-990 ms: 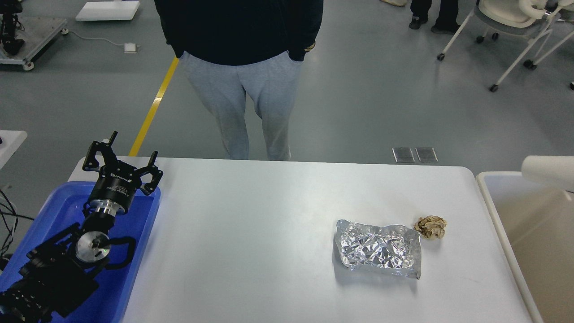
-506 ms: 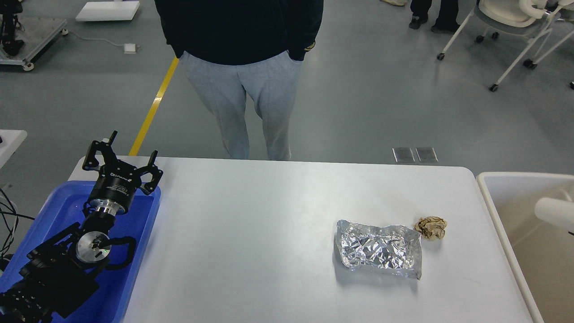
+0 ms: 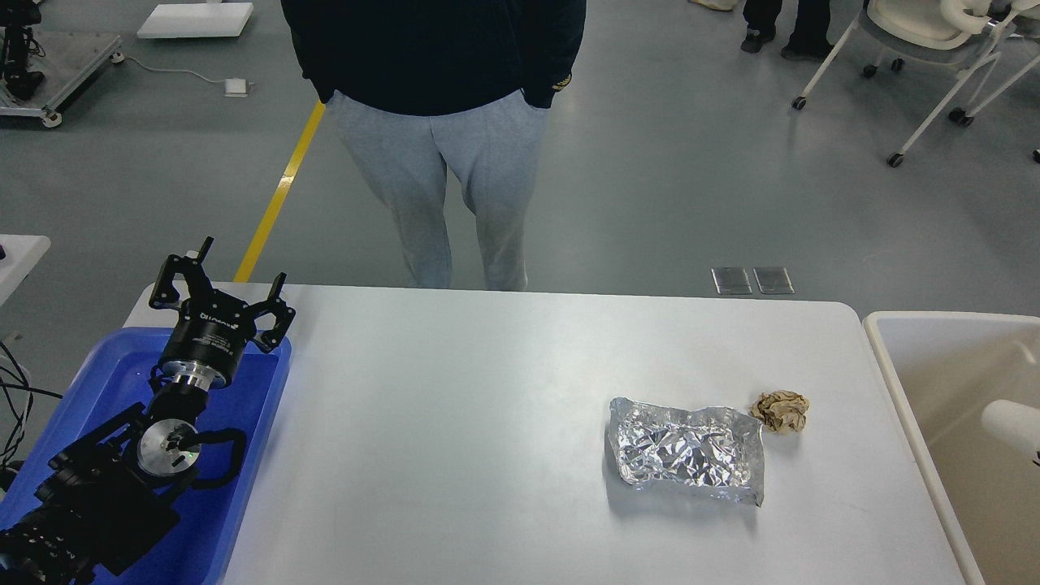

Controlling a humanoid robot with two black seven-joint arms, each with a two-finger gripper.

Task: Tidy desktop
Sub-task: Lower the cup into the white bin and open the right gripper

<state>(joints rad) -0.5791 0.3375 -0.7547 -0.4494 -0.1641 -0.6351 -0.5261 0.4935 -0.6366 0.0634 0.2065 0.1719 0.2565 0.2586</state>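
The white desktop (image 3: 455,422) fills the middle of the head view. A crumpled silver foil bag (image 3: 686,451) lies flat on its right part. A crumpled brown paper ball (image 3: 780,410) lies just beyond the bag's far right corner. My left gripper (image 3: 221,284) is open and empty, held above the far end of the blue tray (image 3: 256,422) at the desktop's left edge, far from both items. My right gripper is out of view.
A cream-white bin (image 3: 926,357) stands against the desktop's right edge. A white rounded object (image 3: 1011,422) shows over it at the view's right edge. A person (image 3: 439,162) stands at the desktop's far edge. Wheeled chairs (image 3: 918,49) stand far right.
The white rounded object at the right edge has moved down and toward me over the bin. My left arm, the foil bag and the paper ball have not moved.
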